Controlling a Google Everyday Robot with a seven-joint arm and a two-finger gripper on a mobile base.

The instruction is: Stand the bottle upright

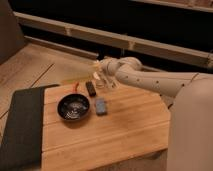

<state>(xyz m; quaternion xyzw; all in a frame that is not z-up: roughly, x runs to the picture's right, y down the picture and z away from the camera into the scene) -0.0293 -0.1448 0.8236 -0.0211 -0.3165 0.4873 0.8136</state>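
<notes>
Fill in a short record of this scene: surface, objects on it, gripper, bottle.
surface: wooden table, with a dark mat along its left side
black pan: round, reddish handle, beside the mat
dark block: just behind the pan
blue-grey block: flat, right of the pan
gripper: well above the table's far edge, behind the dark block, jaws shut
bottle: small whitish shape at the gripper; whether it is held or upright cannot be told

No writing, label or number can be read.
</notes>
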